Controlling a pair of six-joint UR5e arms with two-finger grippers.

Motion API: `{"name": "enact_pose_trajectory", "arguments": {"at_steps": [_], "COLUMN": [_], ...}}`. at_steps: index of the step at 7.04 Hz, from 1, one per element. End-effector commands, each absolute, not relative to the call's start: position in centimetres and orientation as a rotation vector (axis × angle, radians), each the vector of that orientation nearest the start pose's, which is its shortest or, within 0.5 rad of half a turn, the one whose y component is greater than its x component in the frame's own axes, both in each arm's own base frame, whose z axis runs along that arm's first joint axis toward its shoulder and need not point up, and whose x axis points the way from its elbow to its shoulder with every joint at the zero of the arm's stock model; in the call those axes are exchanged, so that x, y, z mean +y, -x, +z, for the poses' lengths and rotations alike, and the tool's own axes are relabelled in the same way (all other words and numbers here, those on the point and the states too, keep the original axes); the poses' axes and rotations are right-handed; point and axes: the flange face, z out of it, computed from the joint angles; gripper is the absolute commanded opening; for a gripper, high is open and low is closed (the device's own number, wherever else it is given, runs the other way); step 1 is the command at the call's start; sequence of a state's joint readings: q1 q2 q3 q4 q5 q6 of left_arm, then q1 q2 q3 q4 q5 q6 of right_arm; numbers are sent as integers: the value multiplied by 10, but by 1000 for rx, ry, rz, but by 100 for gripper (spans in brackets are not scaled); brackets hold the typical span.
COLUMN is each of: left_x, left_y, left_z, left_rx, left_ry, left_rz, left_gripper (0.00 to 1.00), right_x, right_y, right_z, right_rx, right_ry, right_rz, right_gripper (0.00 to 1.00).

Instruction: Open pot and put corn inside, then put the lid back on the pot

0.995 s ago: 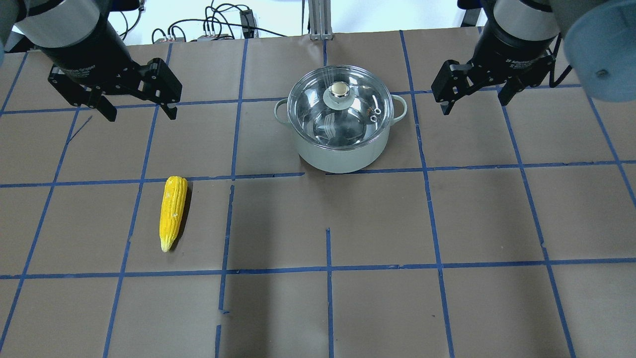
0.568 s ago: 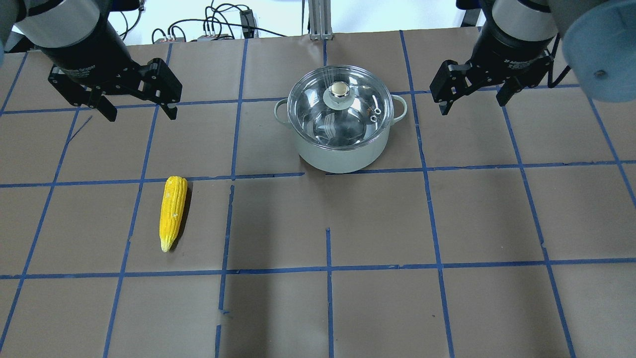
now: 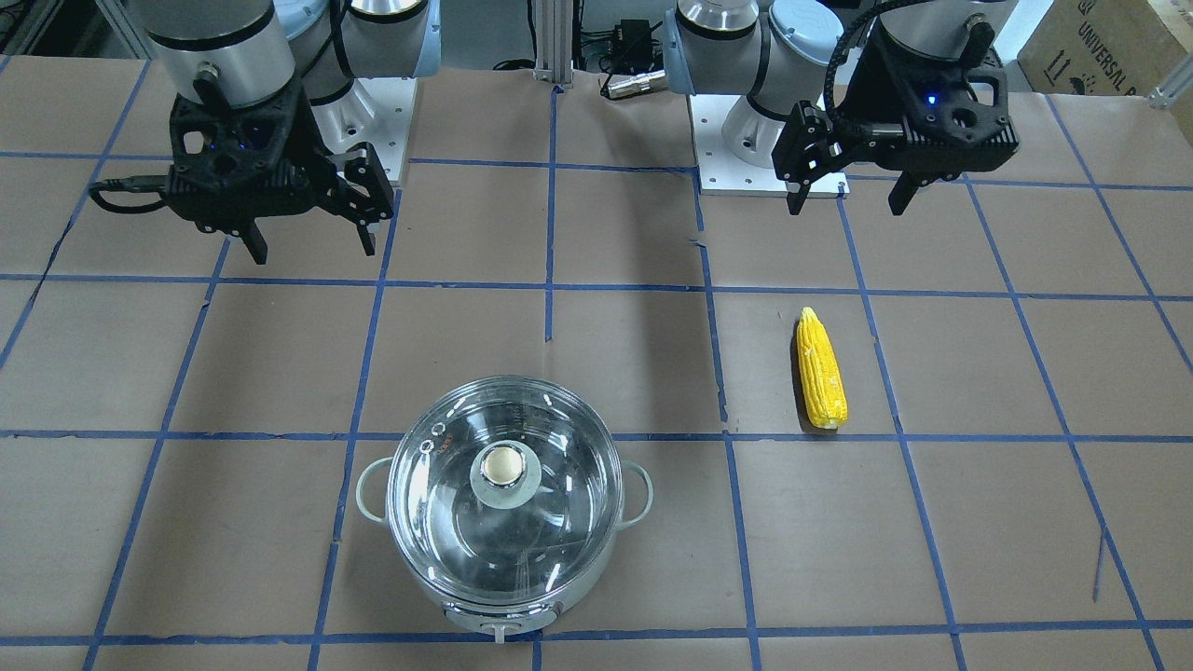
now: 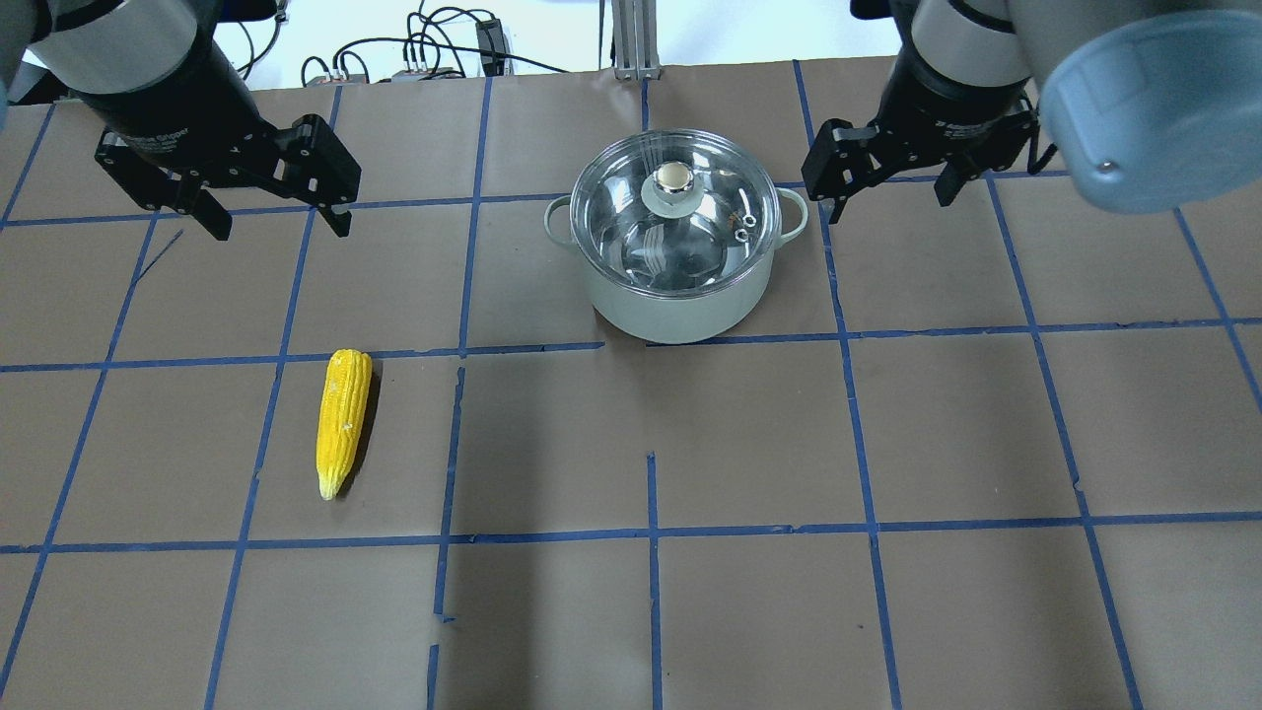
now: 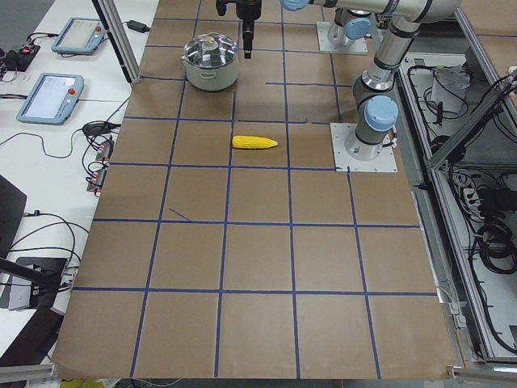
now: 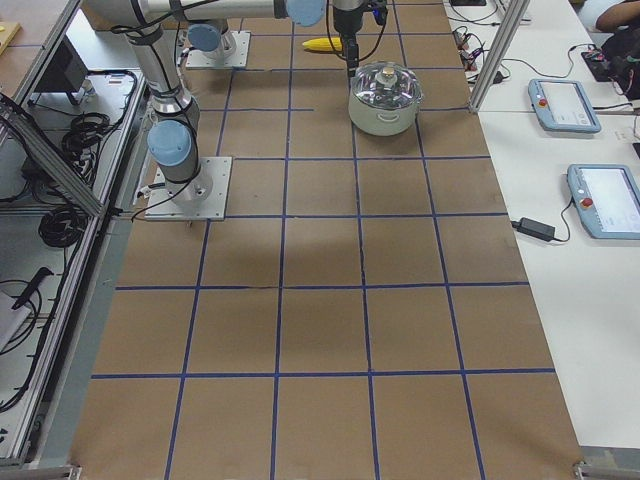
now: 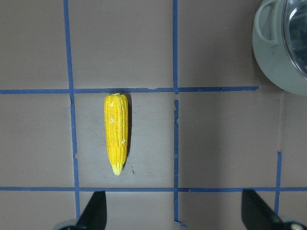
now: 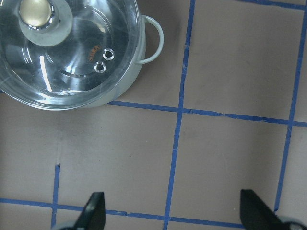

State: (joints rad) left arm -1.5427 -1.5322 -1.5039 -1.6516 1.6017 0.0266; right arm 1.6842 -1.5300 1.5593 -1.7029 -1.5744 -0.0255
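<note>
The pale grey pot [image 4: 680,301] stands at the table's far middle with the clear glass lid [image 4: 710,237] on it; the lid's cream-topped knob [image 4: 672,178] is in the middle. The pot also shows in the front view [image 3: 503,606] and the right wrist view [image 8: 144,40]. The yellow corn [image 4: 342,421] lies flat on the table to the near left, also in the left wrist view [image 7: 116,132]. My left gripper [image 4: 273,219] is open and empty, hovering far left, beyond the corn. My right gripper [image 4: 892,195] is open and empty, just right of the pot's right handle.
The table [image 4: 749,444] is brown paper with a blue tape grid. Cables [image 4: 434,49] lie beyond its far edge. The arm bases [image 3: 746,140] stand on white plates at the robot's side of the table.
My right gripper has moved left toward the pot, from well right of it to just beside its right handle. The left gripper, corn, pot and lid have not moved.
</note>
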Motion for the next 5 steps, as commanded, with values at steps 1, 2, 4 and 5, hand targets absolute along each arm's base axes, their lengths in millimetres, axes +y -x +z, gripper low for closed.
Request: {"name": "enact_pose_trajectory", "arguments": {"at_steps": [1, 2, 4, 5], "left_x": [-480, -480, -483, -483], "left_y": [116, 116, 108, 108], "left_z": [533, 533, 531, 529], "left_rx": [3113, 3119, 3122, 3122], "left_ry": [15, 20, 31, 31], "left_rz": [-42, -42, -25, -20], "left_gripper": [100, 100, 100, 100], "right_x": [-534, -561, -600, -613], "right_y": [-268, -285, -298, -301], "right_z": [458, 447, 420, 401], "right_rx": [3119, 3106, 3108, 3110], "right_ry": [282, 306, 316, 319], "right_rz": [-179, -161, -98, -65], "right_gripper": [98, 97, 96, 96]}}
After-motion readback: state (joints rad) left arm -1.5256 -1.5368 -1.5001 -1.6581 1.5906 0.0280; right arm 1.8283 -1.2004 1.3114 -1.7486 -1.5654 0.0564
